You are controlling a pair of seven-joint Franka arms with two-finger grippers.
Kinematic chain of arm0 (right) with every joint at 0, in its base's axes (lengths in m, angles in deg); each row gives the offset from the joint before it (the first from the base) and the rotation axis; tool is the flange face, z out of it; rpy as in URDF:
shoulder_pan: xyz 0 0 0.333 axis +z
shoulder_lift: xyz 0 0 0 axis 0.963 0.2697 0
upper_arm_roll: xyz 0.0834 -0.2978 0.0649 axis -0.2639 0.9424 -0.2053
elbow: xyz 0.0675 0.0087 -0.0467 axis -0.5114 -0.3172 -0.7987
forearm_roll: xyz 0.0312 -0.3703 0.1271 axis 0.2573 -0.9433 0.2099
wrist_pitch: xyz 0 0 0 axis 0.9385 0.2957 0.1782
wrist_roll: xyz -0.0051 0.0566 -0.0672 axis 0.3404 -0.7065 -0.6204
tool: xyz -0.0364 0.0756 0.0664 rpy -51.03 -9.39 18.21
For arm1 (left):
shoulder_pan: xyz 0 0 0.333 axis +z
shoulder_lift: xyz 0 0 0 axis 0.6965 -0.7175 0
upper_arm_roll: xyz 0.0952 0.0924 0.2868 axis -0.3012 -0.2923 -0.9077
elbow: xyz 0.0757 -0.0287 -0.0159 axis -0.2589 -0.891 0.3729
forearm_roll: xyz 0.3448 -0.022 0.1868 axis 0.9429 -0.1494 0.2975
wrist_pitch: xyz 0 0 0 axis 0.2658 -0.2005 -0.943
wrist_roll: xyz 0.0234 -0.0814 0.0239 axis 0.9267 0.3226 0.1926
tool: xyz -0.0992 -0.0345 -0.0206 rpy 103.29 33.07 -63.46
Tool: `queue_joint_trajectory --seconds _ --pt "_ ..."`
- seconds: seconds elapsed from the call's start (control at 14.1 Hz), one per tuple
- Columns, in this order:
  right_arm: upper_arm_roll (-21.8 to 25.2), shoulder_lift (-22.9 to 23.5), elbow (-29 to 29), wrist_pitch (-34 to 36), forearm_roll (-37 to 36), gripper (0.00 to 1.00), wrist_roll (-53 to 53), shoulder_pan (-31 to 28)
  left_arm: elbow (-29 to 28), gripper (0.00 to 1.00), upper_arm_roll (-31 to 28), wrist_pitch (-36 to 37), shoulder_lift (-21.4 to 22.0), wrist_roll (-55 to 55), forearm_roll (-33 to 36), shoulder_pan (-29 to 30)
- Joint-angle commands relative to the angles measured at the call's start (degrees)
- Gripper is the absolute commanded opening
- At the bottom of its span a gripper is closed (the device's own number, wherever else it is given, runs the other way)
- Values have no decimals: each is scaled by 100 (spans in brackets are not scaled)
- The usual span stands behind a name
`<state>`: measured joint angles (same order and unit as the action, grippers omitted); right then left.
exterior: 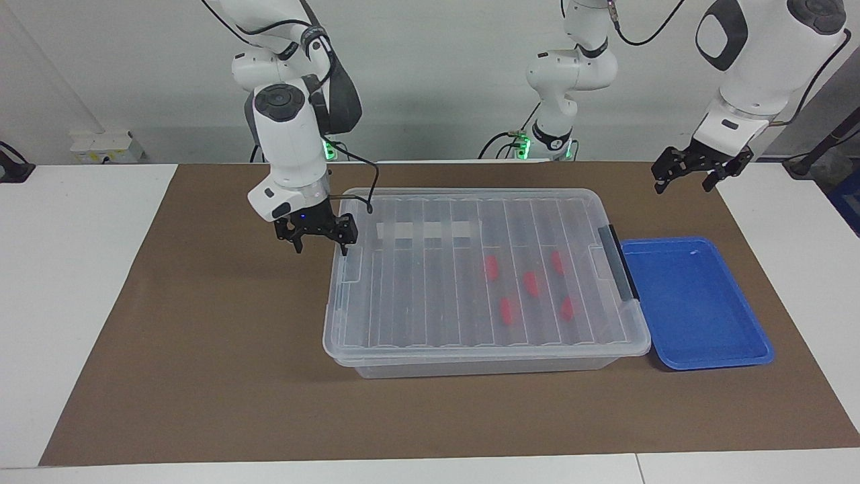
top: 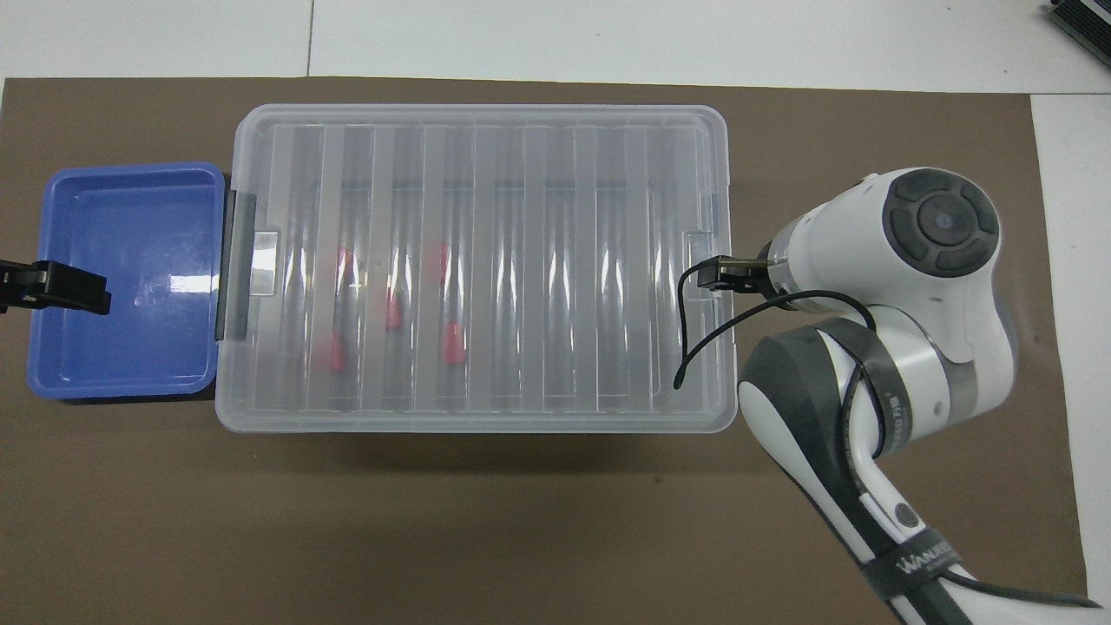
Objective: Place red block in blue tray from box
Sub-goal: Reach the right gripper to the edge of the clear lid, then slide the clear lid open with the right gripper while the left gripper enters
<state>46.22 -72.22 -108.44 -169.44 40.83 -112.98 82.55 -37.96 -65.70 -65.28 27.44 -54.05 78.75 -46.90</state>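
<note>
The right tool hangs at the box's end toward the right arm, low above the brown mat and just beside the clip recess of the lid. Its 2 fingers point down and stand apart with a clear gap, and they hold nothing. In the overhead view only one dark tip shows at the lid's edge, because the arm's white wrist covers the rest.

The left tool is raised over the end of the counter toward the left arm, above the blue tray's nearer side. Its fingers are spread open too and are empty.

The box lies in the middle of the mat with its long side across the counter. Its ribbed clear lid is on. Through the lid I see 5 red blocks on the box floor, all in the half toward the left arm, spread loosely and apart from each other. A whitish light reflection is on the lid, nearer to the robots. The black clip handle is on the box's end toward the left arm.

The blue tray sits just beside that end, close to the black clip, and has no block in it.
</note>
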Motion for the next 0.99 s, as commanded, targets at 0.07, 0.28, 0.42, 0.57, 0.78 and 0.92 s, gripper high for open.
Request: queue_joint_trajectory --seconds 0.07,0.28,0.42,0.57,0.78,0.92 --pt "-22 -171 -162 140 -52 100 528 -300 -20 100 20 135 194 51 -10 -103" --pt "-22 -171 -144 280 -52 100 1249 -625 -29 100 109 29 212 461 -11 -164" --pt "-31 -188 -144 482 -52 100 1924 -844 -90 100 126 -294 221 1260 -10 -488" --pt "-31 -215 -144 588 -52 100 2487 -1029 -213 100 109 -515 186 1859 -10 -901" --pt "-31 -215 -153 597 -52 100 3471 -1372 -214 100 126 -804 -129 2615 -11 -1349" --pt "-31 -215 -153 562 -52 100 4061 -1592 -214 100 126 -1278 -568 3108 -11 -1561"
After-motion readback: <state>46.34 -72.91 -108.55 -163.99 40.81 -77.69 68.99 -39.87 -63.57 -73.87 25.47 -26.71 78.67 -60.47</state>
